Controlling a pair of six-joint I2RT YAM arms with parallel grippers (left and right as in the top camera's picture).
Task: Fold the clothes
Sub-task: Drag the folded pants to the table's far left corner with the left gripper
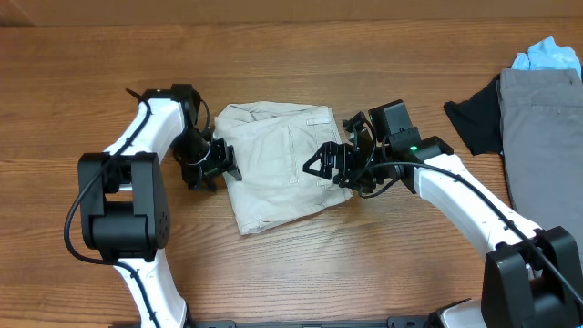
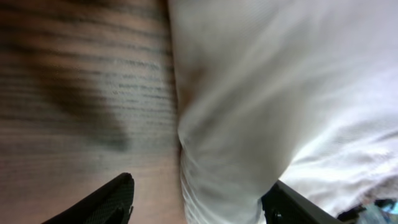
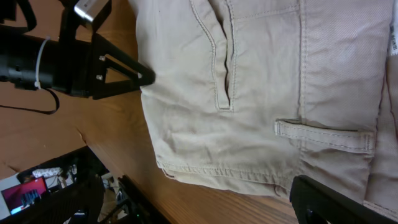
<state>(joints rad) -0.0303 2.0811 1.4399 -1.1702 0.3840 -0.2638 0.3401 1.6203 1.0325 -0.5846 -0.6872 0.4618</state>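
The folded cream trousers (image 1: 278, 169) lie in the middle of the worktop (image 1: 364, 264). The left pincer (image 1: 217, 164) stands spread at their left edge, cloth between its fingers (image 2: 115, 198); the right pincer (image 1: 330, 166), spread as well, hangs over their right edge by a belt loop (image 3: 323, 134). Well apart, far right, lie grey trousers (image 1: 542, 128)

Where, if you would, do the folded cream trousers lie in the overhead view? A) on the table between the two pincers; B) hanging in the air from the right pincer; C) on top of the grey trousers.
A: the cream trousers lie folded on the table, with the left pincer at one side and the right pincer at the other.
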